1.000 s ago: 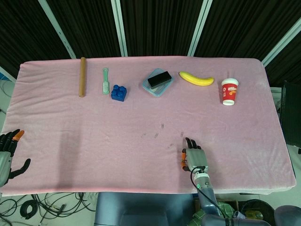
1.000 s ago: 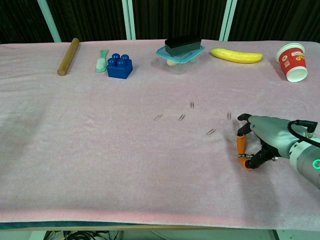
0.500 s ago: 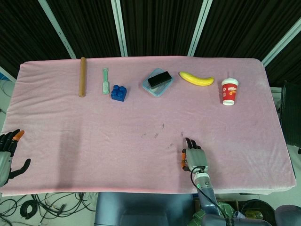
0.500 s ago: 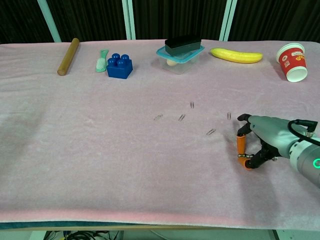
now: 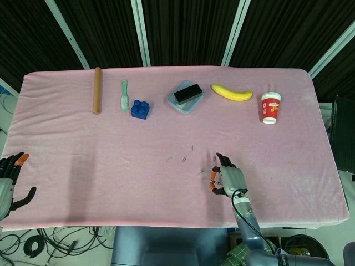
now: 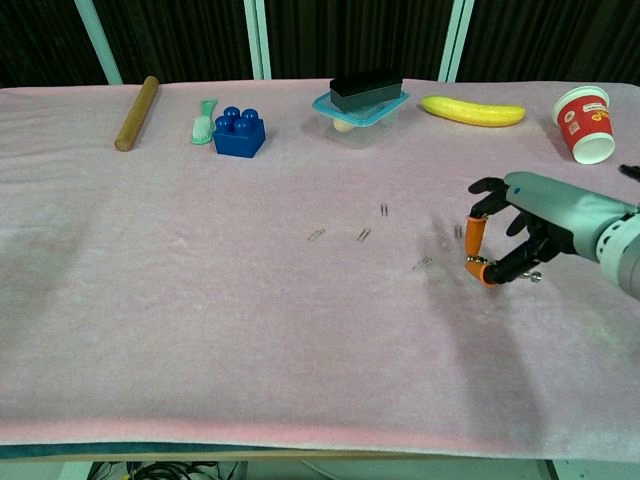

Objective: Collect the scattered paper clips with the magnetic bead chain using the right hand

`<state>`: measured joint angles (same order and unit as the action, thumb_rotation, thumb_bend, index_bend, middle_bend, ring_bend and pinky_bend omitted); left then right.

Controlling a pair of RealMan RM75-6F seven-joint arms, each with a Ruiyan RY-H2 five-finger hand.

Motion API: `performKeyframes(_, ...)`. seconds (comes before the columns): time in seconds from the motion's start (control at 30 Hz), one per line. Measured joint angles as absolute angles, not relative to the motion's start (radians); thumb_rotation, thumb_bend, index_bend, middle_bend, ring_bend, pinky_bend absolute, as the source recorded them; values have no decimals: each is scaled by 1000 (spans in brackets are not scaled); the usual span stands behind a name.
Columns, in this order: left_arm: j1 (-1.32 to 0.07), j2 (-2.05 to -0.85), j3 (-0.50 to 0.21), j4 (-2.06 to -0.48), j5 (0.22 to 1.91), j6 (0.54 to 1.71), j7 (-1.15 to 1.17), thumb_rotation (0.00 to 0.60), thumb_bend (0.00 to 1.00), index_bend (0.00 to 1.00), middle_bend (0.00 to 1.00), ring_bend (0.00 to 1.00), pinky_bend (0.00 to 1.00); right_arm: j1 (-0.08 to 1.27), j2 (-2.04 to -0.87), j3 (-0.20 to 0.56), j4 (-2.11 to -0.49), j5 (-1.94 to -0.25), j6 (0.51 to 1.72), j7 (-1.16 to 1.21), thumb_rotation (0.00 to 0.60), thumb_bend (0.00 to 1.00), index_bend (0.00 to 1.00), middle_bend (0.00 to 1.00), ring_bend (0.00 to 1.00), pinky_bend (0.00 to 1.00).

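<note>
Lifted off the pink cloth (image 6: pixel 200 330) since a moment ago, the right hand (image 6: pixel 520 225) now hovers near the paper clips (image 6: pixel 423 264), its fingers curled and pinching the small bead chain (image 6: pixel 531 274). Collecting is about to begin; I think the next move is lowering the chain onto the nearest clip.

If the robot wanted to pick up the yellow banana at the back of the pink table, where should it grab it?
Probably around the thick middle of the yellow banana, coming straight down from above. It lies flat on the pink tablecloth, curved, with thin tapering ends, so the middle gives the fingers most to wrap. Both long sides look free; the clear plastic box and red paper cup stand apart from it.
</note>
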<state>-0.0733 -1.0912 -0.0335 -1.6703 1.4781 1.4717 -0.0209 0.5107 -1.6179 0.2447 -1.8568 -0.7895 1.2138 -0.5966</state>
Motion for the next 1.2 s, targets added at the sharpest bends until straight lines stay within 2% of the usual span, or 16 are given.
performKeyframes(0.4,-73,-1091,-33,-1670,1479,1472,-25,600,345,81,38,0,0,505,-1560,386,-1890,-776,1032,-218,600,359,603,0,0,202)
performKeyframes(0.7,-74,-1091,-34,-1670,1477,1470,-24,600,345,81,38,0,0,521,-1636,477,-1747,-878,921,111,600,372,603,0,0,201)
performKeyframes(1.2,-76,-1088,-35,-1669,1473,1463,-30,600,345,81,38,0,0,603,-1784,492,-1518,-928,863,258,600,374,603,0,0,201)
